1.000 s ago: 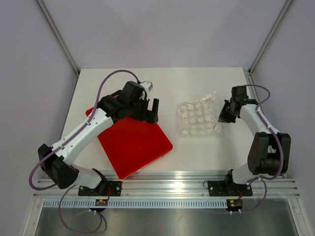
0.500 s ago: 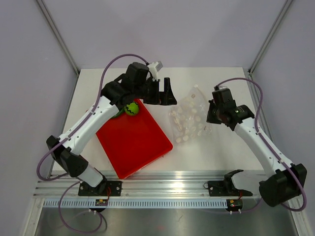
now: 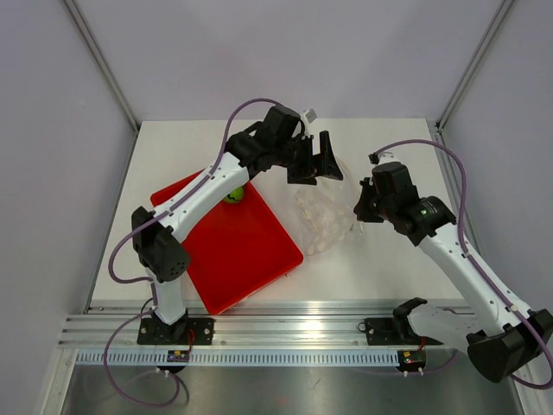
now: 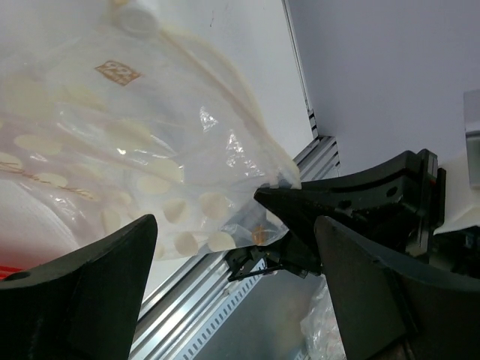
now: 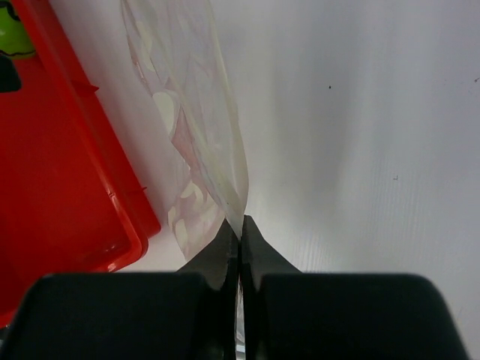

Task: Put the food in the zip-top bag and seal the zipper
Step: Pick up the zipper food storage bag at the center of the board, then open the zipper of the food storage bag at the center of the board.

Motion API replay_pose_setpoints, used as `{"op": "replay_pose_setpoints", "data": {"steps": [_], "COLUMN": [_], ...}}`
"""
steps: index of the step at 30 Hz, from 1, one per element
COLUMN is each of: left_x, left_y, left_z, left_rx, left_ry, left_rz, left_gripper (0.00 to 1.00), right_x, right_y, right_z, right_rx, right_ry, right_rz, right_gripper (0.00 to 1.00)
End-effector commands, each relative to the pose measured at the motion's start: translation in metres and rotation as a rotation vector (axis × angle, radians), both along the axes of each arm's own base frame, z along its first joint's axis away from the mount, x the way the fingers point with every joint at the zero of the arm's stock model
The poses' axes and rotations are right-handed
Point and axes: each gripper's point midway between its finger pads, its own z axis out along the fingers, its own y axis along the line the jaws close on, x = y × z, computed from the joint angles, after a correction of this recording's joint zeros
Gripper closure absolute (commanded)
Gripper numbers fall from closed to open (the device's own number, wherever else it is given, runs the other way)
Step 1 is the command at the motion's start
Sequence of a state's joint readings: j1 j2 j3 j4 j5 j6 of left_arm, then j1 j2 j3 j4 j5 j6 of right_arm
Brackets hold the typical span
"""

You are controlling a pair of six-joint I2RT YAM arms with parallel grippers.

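Clamping the zip-top bag [image 5: 201,112], right tool [image 5: 240,223] is closed; left tool [image 4: 204,210] gapes.

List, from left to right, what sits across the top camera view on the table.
From the left: red tray → dotted bag → right hand, pinching the bag's edge. Skipped because they overlap others: the green ball on the tray, and the left hand above the bag.

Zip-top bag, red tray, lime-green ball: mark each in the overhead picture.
zip-top bag [image 3: 324,218], top external view, on its dotted middle panel.
red tray [image 3: 246,255], top external view, on its bare floor.
lime-green ball [image 3: 233,196], top external view, on its visible side.
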State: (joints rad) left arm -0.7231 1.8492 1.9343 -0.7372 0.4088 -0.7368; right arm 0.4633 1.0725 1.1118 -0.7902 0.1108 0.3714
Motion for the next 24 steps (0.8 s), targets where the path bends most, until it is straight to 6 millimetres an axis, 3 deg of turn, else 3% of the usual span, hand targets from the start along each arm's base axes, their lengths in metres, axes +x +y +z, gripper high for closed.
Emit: {"op": "replay_pose_setpoints", "data": {"steps": [1,4,11,18,21,24], "left_x": [-0.001,0.002,0.006,0.012,0.014,0.014], "left_y": [-0.013,-0.015,-0.017,-0.009,-0.01,-0.012], "left_z": [0.024,0.02,-0.016,-0.042,-0.047,-0.053], "left_rx": [-0.071,-0.061,0.026,0.088,0.095,0.098], "left_ry": [-0.008,-0.008,0.008,0.018,0.022,0.032], "left_rz": [-0.004,0.001,0.003,0.048,0.053,0.051], "left_gripper": [0.11,0.11,0.13,0.18,0.25,0.39], "right_x": [0.005,0.004,0.004,-0.002,-0.004,-0.004], "right_y": [0.013,0.023,0.04,0.042,0.04,0.04], "right_z": [0.007,0.004,0.001,0.008,0.01,0.012], "right_rx": [0.001,-0.024,-0.02,0.009,0.01,0.01], "right_ry": [-0.026,-0.022,-0.022,-0.039,-0.041,-0.045], "right_rz": [0.02,0.04,0.06,0.066,0.061,0.061], "right_gripper": [1.0,1.0,1.0,1.0,1.0,1.0]}}
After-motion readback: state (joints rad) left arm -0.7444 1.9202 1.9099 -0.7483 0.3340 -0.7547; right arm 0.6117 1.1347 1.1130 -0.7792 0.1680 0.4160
